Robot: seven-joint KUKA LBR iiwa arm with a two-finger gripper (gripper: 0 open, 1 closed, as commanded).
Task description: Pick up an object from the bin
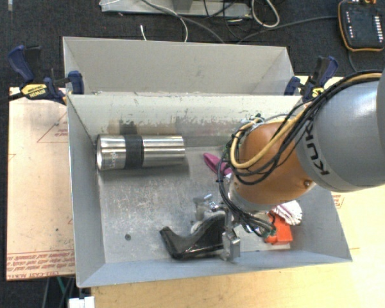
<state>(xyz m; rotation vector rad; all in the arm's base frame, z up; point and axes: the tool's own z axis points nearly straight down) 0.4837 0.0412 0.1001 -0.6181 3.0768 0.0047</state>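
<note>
My gripper (217, 227) is low in the bin's front right part, under the arm's orange cover. Its jaws are open: one metal fingertip (205, 205) shows behind the right end of a black angled plastic piece (191, 242), the other at that end's front side. The black piece lies flat near the bin's front wall, its right end between the two fingers. A pink thing (213, 161) pokes out from behind the cover, just beyond the gripper. An orange and white thing (283, 226) lies just to the right of the gripper, partly hidden.
A steel cylinder with a black band (141, 153) lies on its side at the back left of the bin. The arm and its cables cover the bin's right half. The bin's left front floor is bare metal.
</note>
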